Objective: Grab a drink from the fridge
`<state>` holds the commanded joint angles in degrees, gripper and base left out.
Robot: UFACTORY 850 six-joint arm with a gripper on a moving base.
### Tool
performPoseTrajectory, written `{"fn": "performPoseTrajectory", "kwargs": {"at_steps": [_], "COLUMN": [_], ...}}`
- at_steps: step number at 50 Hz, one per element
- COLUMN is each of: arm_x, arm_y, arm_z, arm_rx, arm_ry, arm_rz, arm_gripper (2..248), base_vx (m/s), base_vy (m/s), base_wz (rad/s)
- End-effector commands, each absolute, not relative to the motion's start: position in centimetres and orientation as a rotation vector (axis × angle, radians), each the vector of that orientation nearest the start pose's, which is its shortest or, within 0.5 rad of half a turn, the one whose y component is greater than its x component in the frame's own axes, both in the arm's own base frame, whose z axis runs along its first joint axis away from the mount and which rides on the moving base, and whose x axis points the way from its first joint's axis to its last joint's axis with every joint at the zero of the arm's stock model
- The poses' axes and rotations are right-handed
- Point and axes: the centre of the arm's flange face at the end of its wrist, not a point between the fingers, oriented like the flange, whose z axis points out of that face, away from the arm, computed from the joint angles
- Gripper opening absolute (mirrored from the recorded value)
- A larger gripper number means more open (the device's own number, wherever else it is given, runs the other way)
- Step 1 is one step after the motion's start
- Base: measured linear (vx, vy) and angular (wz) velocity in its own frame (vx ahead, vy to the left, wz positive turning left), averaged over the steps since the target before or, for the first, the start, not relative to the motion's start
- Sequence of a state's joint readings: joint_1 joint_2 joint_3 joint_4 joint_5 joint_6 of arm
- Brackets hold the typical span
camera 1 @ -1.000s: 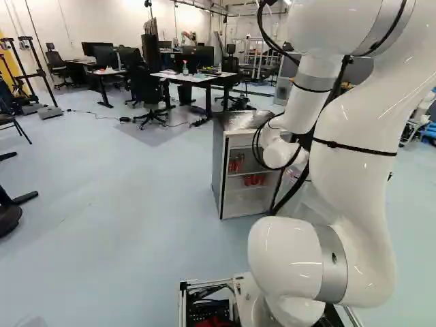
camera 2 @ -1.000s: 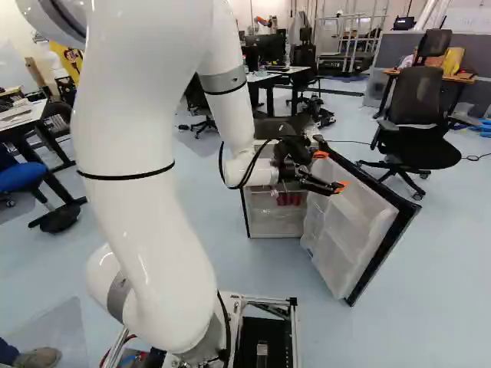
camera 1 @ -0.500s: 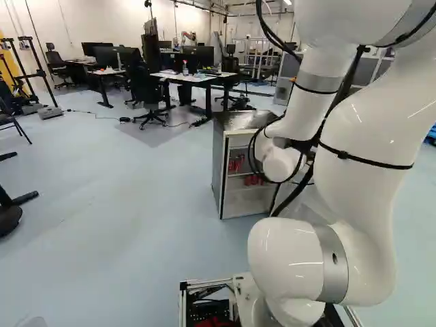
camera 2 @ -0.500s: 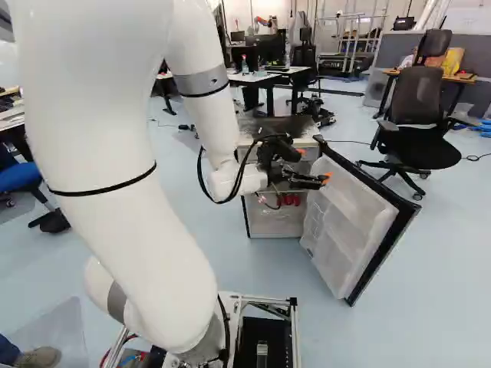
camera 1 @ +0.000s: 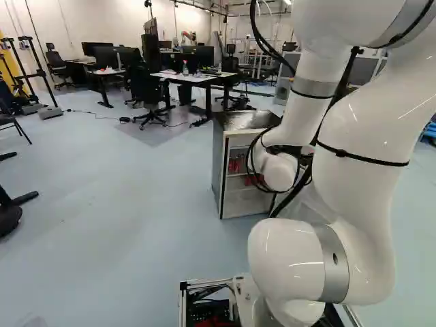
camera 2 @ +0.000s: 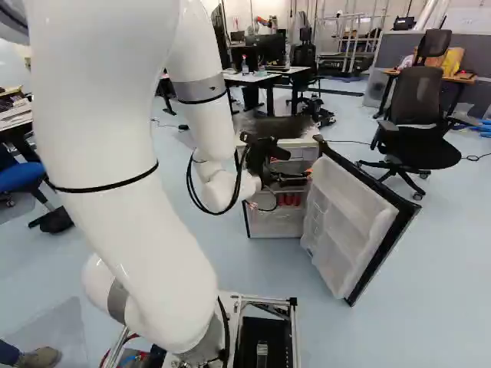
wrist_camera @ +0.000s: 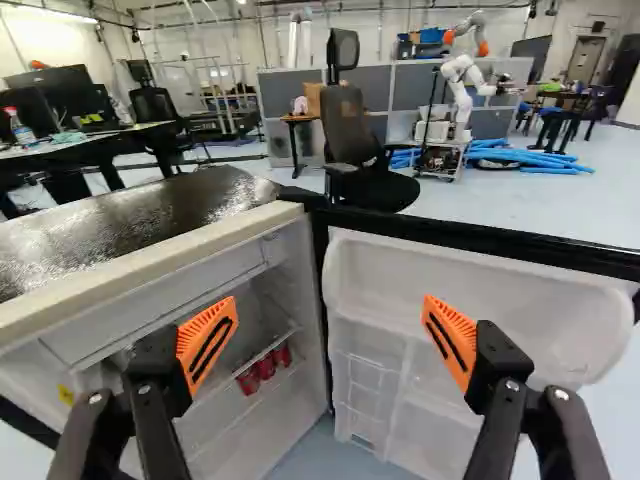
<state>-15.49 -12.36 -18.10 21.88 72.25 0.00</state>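
Observation:
In the right base view my gripper [camera 2: 298,170] is in front of the fridge's upper part, beside the opened door [camera 2: 354,222]. The wrist view shows the gripper [wrist_camera: 330,342] open, its orange pads wide apart with nothing between them. One finger stands before the fridge opening, the other before the white inner side of the door [wrist_camera: 405,290]. Several red cans [wrist_camera: 265,368] sit on a low shelf inside the fridge [wrist_camera: 300,385], beyond the fingers. The left base view shows red cans [camera 1: 236,164] on two levels; the arm covers part of the opening.
The fridge's dark top [wrist_camera: 150,225] lies beside the gripper, with its pale front edge [wrist_camera: 120,275] close to one finger. A black office chair [camera 2: 418,126] stands beyond the door. Desks [camera 1: 194,77] are behind the fridge. Another robot [wrist_camera: 462,85] stands far off.
The arm has drawn the gripper toward the left of the right base view and turned it more toward the fridge. The fingers stay open. Base, fridge and door have not moved.

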Motion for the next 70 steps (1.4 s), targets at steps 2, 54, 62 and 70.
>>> {"fn": "performPoseTrajectory", "kwargs": {"at_steps": [2, 54, 62, 70], "arm_x": [33.7, 37.5, 38.4, 39.4], "arm_y": [-12.5, -9.7, -9.7, -10.0], "arm_z": [31.5, 26.1, 25.1, 24.0], "arm_rx": [-2.634, -2.597, -2.573, -2.554], "arm_ry": [0.897, 0.142, 0.056, -0.004], "arm_rz": [-2.132, -1.866, -1.828, -1.798], "arm_gripper": [247, 247, 247, 247], "base_vx": [0.0, 0.0, 0.0, 0.0], "base_vy": [0.0, 0.0, 0.0, 0.0], "base_wz": [0.0, 0.0, 0.0, 0.0]}}
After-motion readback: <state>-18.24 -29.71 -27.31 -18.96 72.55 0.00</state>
